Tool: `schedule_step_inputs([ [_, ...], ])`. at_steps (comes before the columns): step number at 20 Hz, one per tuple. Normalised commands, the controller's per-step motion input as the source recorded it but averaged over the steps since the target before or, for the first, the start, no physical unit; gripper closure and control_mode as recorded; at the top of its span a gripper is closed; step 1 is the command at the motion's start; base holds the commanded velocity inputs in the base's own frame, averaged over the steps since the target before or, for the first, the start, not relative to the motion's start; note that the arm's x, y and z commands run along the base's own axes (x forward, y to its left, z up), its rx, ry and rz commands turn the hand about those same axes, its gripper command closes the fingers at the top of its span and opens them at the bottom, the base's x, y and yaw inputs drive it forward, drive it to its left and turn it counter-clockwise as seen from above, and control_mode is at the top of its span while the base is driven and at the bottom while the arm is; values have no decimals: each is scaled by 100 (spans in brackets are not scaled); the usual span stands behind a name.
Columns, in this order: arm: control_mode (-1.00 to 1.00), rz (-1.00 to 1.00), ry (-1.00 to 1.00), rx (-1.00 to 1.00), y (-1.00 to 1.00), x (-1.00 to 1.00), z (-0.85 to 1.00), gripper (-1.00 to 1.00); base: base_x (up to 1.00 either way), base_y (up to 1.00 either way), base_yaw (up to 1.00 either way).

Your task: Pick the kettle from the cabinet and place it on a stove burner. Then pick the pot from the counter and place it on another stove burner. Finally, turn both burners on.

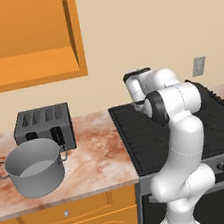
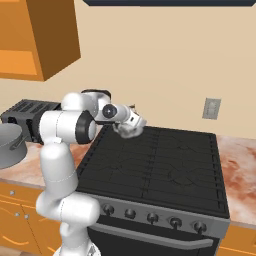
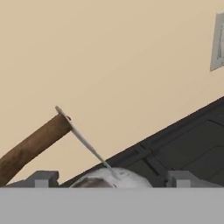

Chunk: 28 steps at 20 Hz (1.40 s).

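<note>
1. In the hand view my tool stands spread, its tips either side of the small shiny silver kettle, pinching nothing.
2. The right base view shows that kettle on the flat black cooktop's rear left grate.
3. The left base view shows the large grey brushed-steel stockpot on the mottled stone countertop, just before the dark grey toaster.

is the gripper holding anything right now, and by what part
Nothing is held. The gripper stands open around the kettle, which sits on a rear stove burner; its fingertips flank the kettle's top without clamping it.
</note>
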Motion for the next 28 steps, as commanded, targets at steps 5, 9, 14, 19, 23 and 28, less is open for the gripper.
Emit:
schedule_step_inputs([
  [5,-100,0,0,0,-14,-3,-27,-100,0,0,0],
  [9,-100,0,0,1,-28,0,-27,-100,0,0,0],
  [14,-100,0,0,2,-25,0,-28,-100,0,0,0],
  [19,-100,0,0,0,-6,-6,-15,-100,0,0,0],
  [23,-100,0,0,0,12,-11,-5,-100,0,0,0],
  [28,-100,0,0,0,18,-9,-1,-100,0,0,0],
])
